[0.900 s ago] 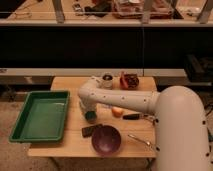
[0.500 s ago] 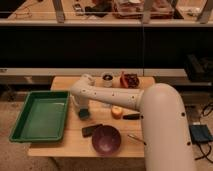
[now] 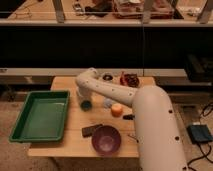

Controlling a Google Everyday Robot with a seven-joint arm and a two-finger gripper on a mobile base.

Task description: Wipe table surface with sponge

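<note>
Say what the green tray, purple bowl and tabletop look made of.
Green tray: likely plastic, uniform colour with soft sheen. Purple bowl: probably plastic, smooth, slightly glossy. Table surface: wood or wood veneer, tan, matte. The tool is at the sponge beside the tray.

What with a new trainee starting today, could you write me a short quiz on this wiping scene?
1. Multiple choice: the gripper hangs low over the table surface, just right of the green tray. Which thing is it at? A. flat dark block B. sponge C. purple bowl
2. True or false: the purple bowl sits inside the green tray.
3. Short answer: what colour is the ball to the right of the sponge?

Key: 1 B. 2 false; the purple bowl stands on the table surface near its front edge. 3 orange.
</note>
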